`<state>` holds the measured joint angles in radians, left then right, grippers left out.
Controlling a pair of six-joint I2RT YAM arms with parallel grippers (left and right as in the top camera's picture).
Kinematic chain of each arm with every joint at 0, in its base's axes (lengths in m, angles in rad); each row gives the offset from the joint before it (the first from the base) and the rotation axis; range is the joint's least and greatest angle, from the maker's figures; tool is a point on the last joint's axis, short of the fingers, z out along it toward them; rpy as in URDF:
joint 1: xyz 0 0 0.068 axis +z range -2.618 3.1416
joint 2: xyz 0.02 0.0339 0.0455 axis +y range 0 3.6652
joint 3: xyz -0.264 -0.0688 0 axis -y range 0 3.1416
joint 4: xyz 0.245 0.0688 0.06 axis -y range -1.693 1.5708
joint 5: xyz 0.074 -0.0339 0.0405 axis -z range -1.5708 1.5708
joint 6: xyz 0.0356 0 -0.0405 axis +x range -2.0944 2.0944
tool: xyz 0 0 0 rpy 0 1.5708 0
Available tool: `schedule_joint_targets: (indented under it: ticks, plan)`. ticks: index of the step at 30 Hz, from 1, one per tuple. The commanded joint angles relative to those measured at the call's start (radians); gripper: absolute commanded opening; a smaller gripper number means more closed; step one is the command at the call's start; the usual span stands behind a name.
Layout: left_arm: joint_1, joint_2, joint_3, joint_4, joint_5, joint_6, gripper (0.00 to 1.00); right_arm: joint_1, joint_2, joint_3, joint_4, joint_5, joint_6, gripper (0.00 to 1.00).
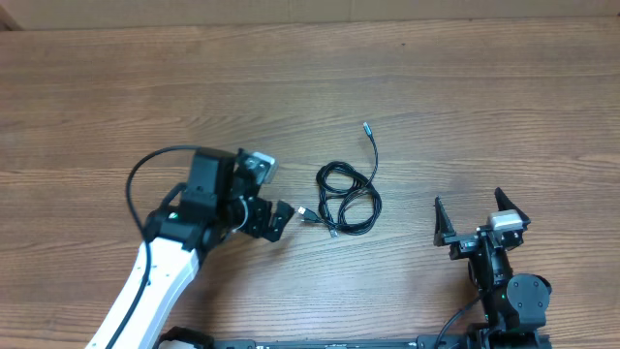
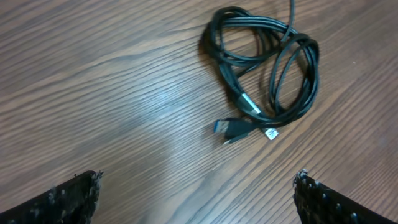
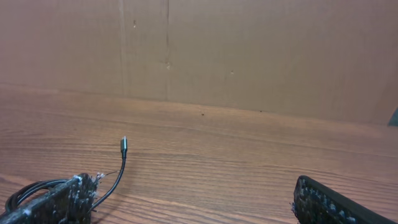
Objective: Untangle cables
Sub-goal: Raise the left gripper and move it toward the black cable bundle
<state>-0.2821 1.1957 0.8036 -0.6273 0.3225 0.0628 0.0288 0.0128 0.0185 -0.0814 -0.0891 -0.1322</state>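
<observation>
Wooden table (image 1: 116, 87) viewed from overhead, with a brown cardboard wall (image 3: 249, 56) rising along its far edge. You see the cables (image 1: 349, 199) lying as one loose black coil near the table's middle, between the two arms. One tail (image 1: 373, 160) leaves the coil toward the far edge and ends in a small silver plug (image 1: 365, 126). A blue-tipped plug (image 2: 231, 129) lies at the coil's left side, facing the left arm, with other small plug ends close beside it. Your left gripper (image 1: 279, 191) sits just left of the coil, jaws spread wide and grasping nothing, apart from the cables. Your right gripper (image 1: 471, 213) stands well to the right of the coil, toward the near edge, jaws likewise spread and empty.
</observation>
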Motion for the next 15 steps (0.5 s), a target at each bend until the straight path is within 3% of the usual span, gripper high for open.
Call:
schedule_joint_targets:
  ticks: [1, 15]
  plan:
    - [-0.039, 0.087, 0.073, 0.014, 0.016, 0.000, 1.00, 0.004, -0.010, -0.010, 0.004, 0.009, -0.003, 1.00]
    - [-0.094, 0.325, 0.290, -0.088, 0.040, -0.132, 1.00, 0.004, -0.001, -0.010, 0.004, 0.010, -0.003, 1.00]
